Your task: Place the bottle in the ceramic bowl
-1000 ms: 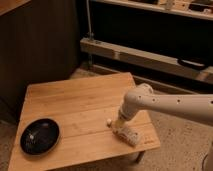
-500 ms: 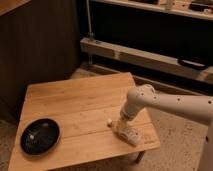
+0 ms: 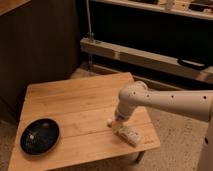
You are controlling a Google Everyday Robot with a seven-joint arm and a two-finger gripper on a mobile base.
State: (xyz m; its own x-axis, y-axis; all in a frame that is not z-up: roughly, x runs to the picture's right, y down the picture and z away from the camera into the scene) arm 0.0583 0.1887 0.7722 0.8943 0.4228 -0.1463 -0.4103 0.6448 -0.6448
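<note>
Gripper (image 3: pixel 119 125) sits low over the bottle (image 3: pixel 131 135), well right of the ceramic bowl (image 3: pixel 40 136) (gripping or apart, I cannot tell). From the camera view, the bottle lies flat on the table (image 3: pixel 75 100), its long axis diagonal, with what looks like its cap toward the bowl. A glancing pinch could roll it off the far-from-bowl edge.

A low wooden table (image 3: pixel 75 100) stands on speckled floor (image 3: pixel 176 146) before a dark panelled wall (image 3: pixel 45 45) and a pale ledge (image 3: pixel 150 56).
</note>
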